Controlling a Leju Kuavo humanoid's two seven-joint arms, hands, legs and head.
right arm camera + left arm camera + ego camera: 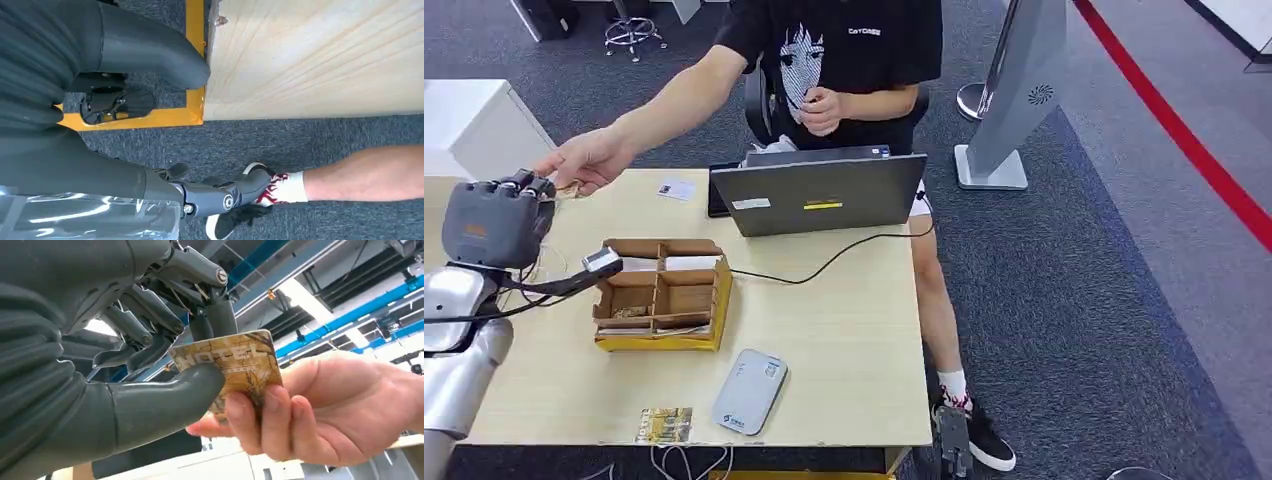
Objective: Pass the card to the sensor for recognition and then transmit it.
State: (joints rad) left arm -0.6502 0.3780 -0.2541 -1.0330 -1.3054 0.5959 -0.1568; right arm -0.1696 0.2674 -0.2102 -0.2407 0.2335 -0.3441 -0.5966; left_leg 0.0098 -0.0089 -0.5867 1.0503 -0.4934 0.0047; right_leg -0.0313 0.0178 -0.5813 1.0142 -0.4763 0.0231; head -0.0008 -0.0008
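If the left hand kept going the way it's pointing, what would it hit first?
Probably the person's hand, already gripping the far side of the card that the left hand pinches; depth beyond is unclear.

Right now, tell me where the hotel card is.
In the left wrist view, the card is pinched in the left hand, with a person's hand gripping its other end.

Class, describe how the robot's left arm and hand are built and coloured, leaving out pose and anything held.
The left arm is silver metal with black cables alongside. The left hand has a grey cover with an orange marking, a thick smooth grey thumb and darker metal-jointed fingers.
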